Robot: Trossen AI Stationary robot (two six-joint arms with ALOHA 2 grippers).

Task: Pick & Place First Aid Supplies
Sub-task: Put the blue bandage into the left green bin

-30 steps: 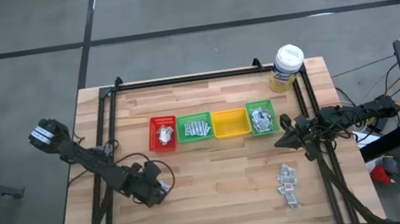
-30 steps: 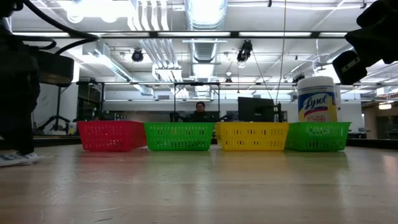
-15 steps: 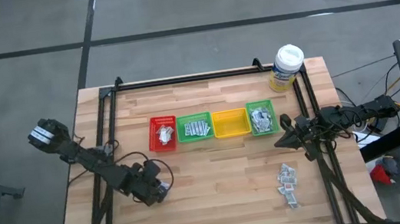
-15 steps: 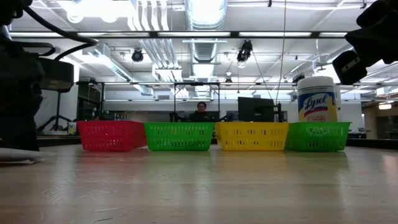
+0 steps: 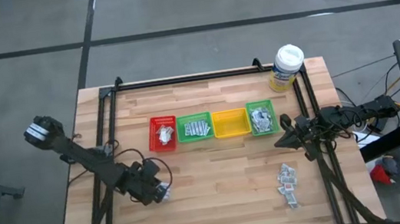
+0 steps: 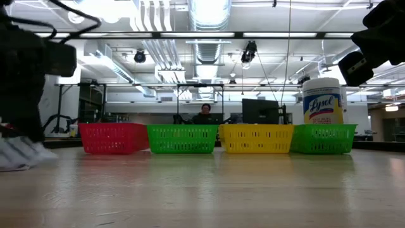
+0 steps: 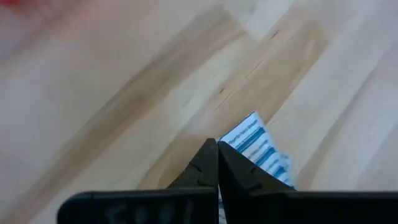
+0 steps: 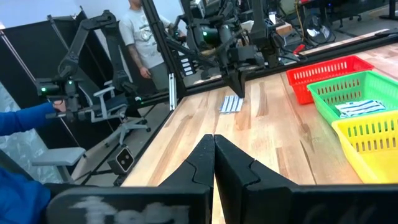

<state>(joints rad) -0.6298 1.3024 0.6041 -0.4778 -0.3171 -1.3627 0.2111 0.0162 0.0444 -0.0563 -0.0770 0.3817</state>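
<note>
**Left tool pinched on one sachet, front-left of surface**

Left tool [image 7: 217, 163] closed on a white-blue sachet [image 7: 256, 144], low over the wooden surface [image 5: 219, 194]. The red bin [image 5: 162, 133] is the nearest, just beyond toward the back. Right tool [image 5: 287, 138] shut, empty, beside the green bin [image 5: 261, 117]. The loose sachet pile [image 5: 287, 182] shows only from above; only the left wrist view shows the pinch.

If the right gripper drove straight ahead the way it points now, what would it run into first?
Probably nothing close. The right gripper, shut, points across bare table in front of the bins, toward the left gripper and the white-blue sachet it holds far across. The green bin looks just off-line, though depth is unclear.
</note>
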